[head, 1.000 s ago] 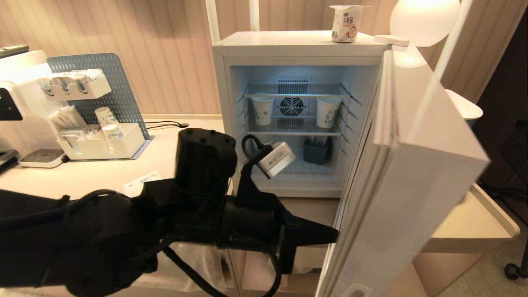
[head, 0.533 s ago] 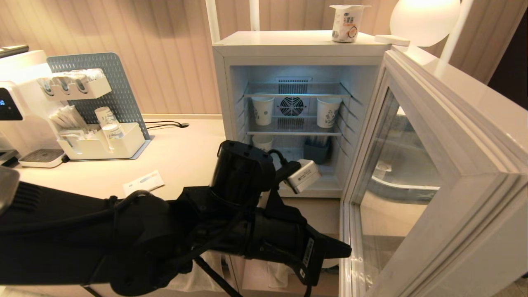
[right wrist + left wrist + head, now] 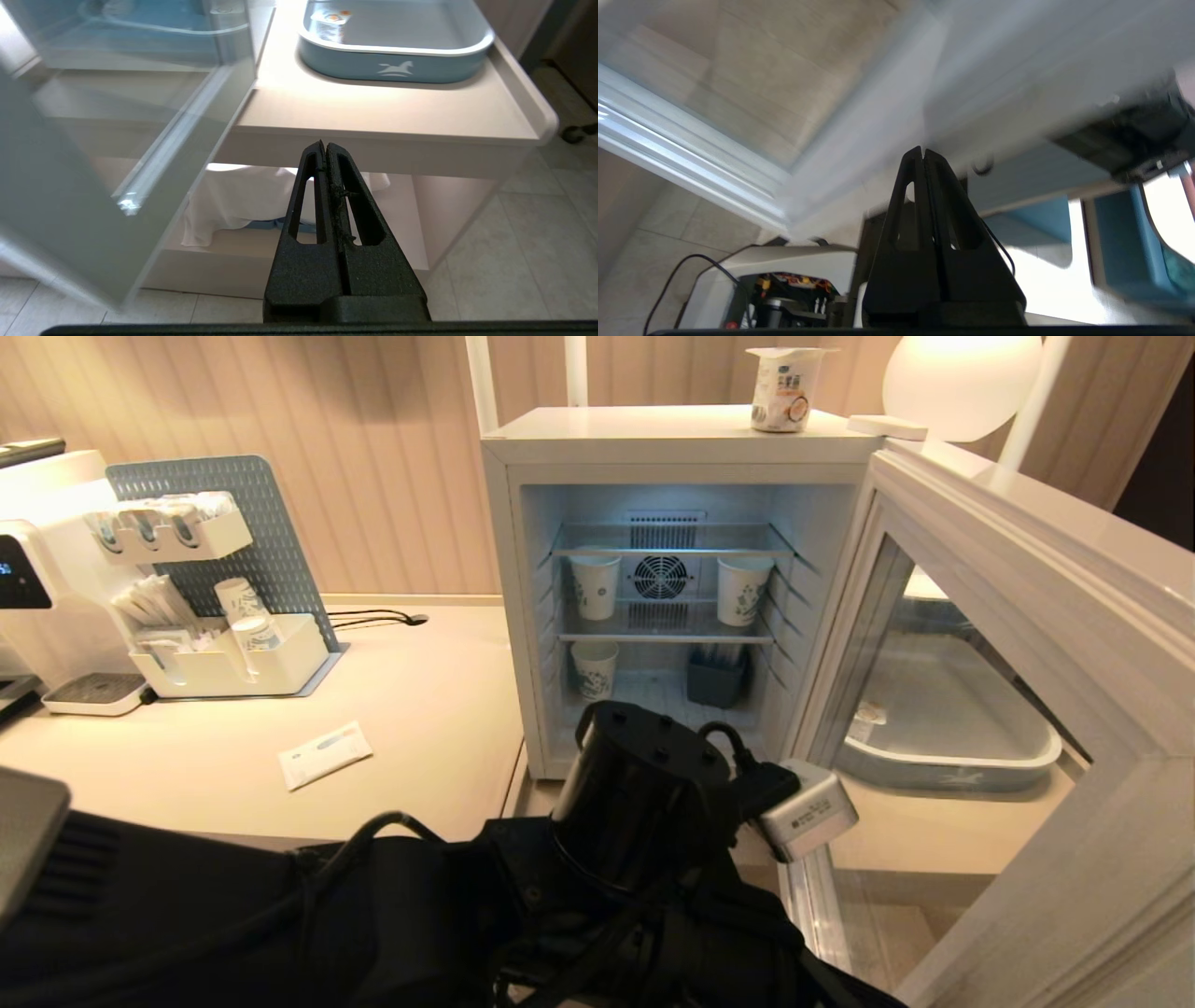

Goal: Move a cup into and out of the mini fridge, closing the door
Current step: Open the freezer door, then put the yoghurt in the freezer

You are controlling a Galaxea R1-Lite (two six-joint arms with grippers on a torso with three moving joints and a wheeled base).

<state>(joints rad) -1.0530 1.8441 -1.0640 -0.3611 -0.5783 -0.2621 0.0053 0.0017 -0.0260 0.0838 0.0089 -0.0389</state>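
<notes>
Standing on top of the open mini fridge [image 3: 672, 434], the cup [image 3: 782, 387] is well apart from the left gripper [image 3: 923, 154], clenched empty low by the door [image 3: 1018, 644]; the right gripper [image 3: 325, 147] is clenched too.

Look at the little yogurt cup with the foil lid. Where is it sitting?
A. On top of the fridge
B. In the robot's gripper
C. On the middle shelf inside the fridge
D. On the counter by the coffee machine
A: the cup stands upright on the flat top of the mini fridge, above the open door, and no gripper touches it.
</notes>
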